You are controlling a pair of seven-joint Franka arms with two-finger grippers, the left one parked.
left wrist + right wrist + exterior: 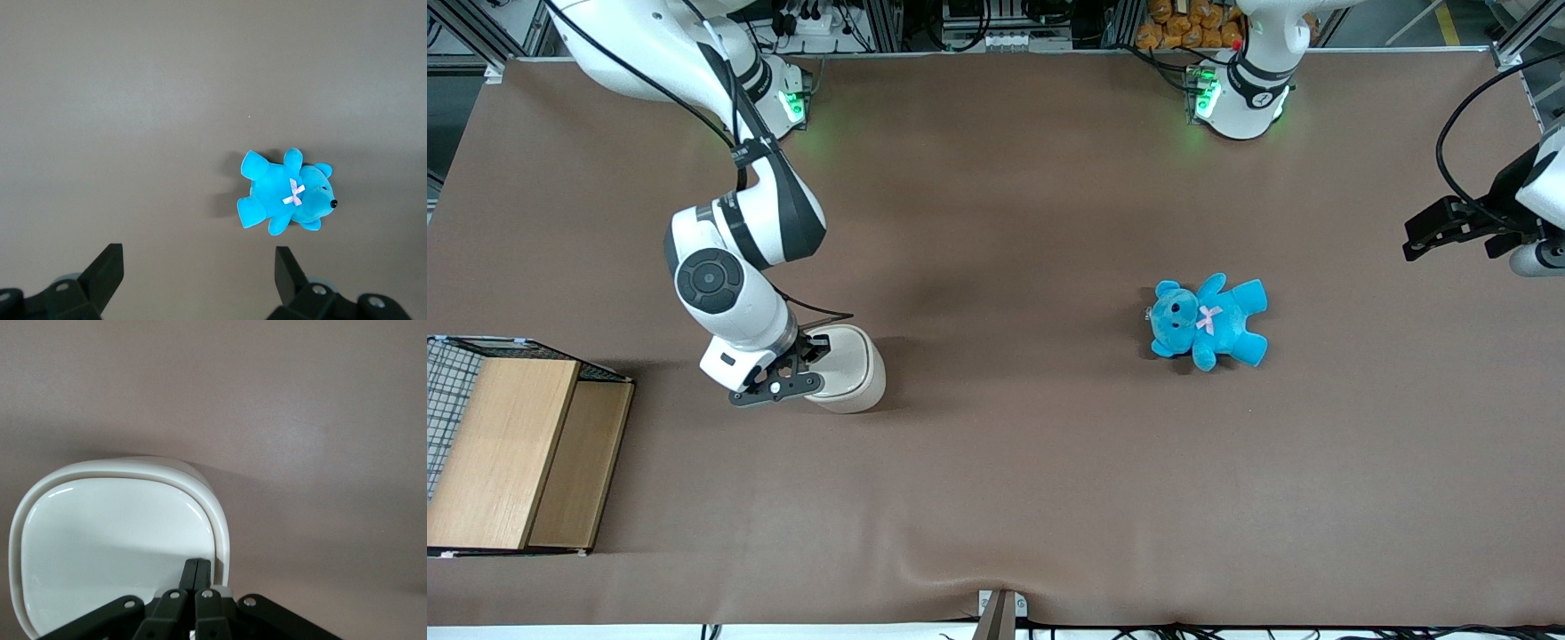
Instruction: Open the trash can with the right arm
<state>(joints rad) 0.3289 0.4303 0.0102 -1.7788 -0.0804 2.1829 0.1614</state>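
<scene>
The cream-white trash can (855,369) stands on the brown table toward the working arm's end, with its flat lid (113,547) down. The right arm (734,267) reaches over it. Its black gripper (811,348) is shut, both fingers pressed together with nothing between them. The fingertips (196,568) rest on the lid just inside its rim, at the edge nearest the arm's wrist. The wrist covers part of the can in the front view.
A blue teddy (1209,320) lies on the table toward the parked arm's end; it also shows in the left wrist view (287,197). A wooden box with wire mesh (507,444) stands at the working arm's end, nearer the front camera than the can.
</scene>
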